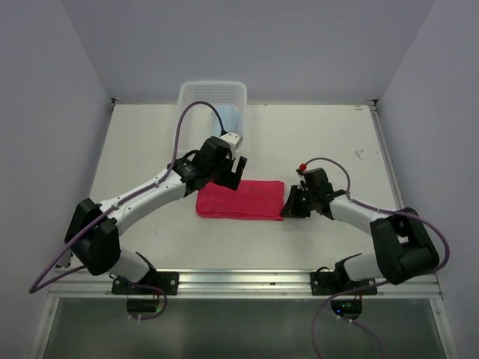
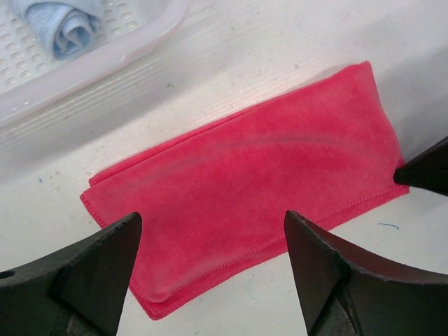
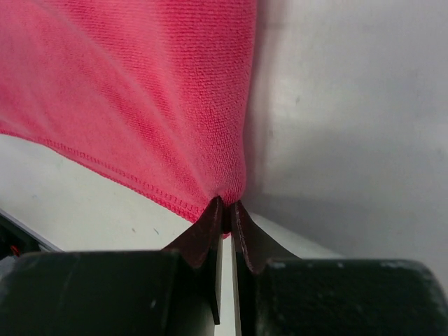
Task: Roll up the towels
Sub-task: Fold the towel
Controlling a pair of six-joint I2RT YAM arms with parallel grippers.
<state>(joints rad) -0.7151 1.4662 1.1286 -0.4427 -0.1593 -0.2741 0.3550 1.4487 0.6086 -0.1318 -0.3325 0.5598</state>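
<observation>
Pink-red cloth lay flat in the middle of the surface (image 1: 322, 142): the pink towel (image 1: 241, 200), folded into a long strip running left to right between the two arms. The right end effector (image 3: 225, 210) had its jaws pinched almost together on the towel's right end, at a corner by the look of the stitched hem, with cloth puckering into the grip. The left end effector (image 2: 210, 259) hung over the middle of the towel's back edge, jaws spread wide and nothing in them. At the far edge, the blue towel (image 2: 70, 24) sat already rolled inside the white basket (image 1: 196, 91), so this looked like the second of the pair. For a tidy roll, I'd say the pinched end wanted lifting only slightly, then turning over onto itself, square to the long edges; a corner-only hold could skew the roll into a cone. The free end effector could press the left end down and stop the strip sliding.
</observation>
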